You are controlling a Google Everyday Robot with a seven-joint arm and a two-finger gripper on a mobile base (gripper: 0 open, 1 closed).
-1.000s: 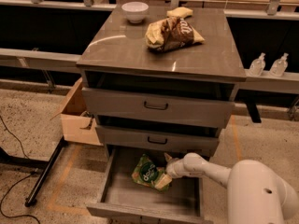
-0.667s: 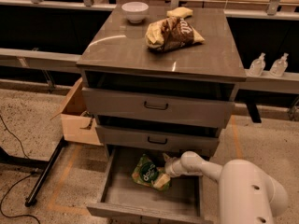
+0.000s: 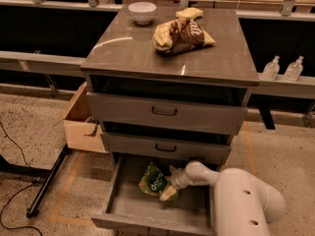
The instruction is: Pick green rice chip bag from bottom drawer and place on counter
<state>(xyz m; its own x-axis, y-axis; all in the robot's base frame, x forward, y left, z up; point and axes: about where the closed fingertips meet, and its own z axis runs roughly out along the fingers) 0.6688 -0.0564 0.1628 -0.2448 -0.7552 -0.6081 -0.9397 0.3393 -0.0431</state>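
Item: green rice chip bag (image 3: 151, 179), in bottom drawer (image 3: 142, 211), lower centre of frame, touching gripper (image 3: 168, 193) at bag's frame-right edge; grip state cannot be told

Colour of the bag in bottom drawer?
Light green bag, dark green logo; claw at it. Camera view.

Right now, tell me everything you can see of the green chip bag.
The green chip bag is small, glossy and light green, with a dark round logo facing up. It lies flat on the grey floor of the open bottom drawer, toward the back. The gripper is at its right edge in view, overlapping it; a grip cannot be confirmed.
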